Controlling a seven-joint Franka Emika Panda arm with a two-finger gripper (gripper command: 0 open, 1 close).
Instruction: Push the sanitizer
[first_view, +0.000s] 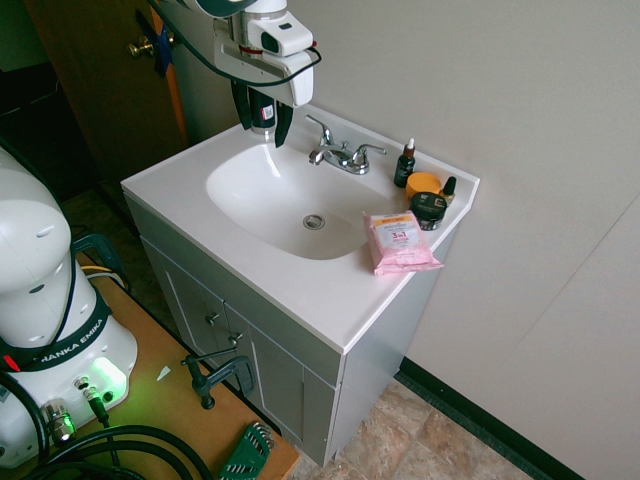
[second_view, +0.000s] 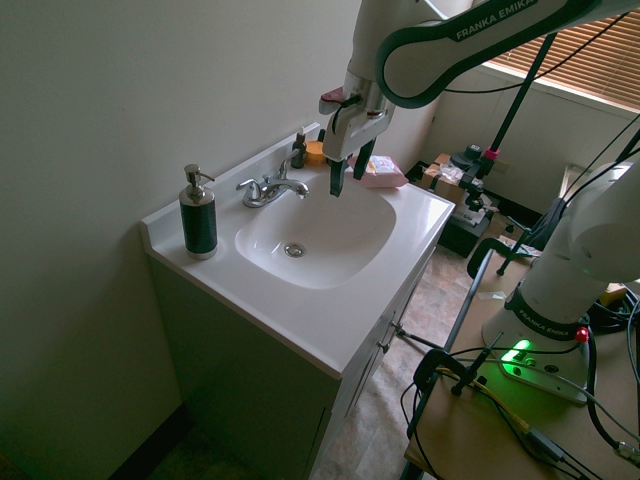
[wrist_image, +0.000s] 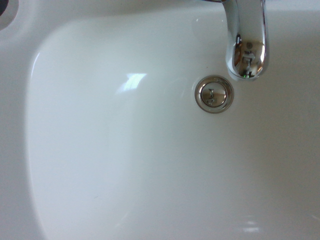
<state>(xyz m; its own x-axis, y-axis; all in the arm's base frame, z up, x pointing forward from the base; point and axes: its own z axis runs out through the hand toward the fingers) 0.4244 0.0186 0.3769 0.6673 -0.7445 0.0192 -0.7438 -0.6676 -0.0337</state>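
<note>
The sanitizer (second_view: 198, 215), a tall black pump bottle with a silver head and base ring, stands upright on the back corner of the white sink counter (second_view: 300, 310), close to the wall. My gripper (second_view: 348, 172) hangs open and empty above the basin, in front of the faucet and well to the side of the bottle. In the first exterior view the gripper (first_view: 264, 136) covers most of the sanitizer (first_view: 262, 108), which shows only as a dark strip between the fingers. The wrist view looks down into the basin at the drain (wrist_image: 214, 94).
A chrome faucet (first_view: 340, 155) stands at the back of the basin. On the counter's far end lie a pink wipes pack (first_view: 398, 242), an orange jar (first_view: 424, 184), a dark jar (first_view: 430, 208) and a small dropper bottle (first_view: 405, 165). The wall runs behind the counter.
</note>
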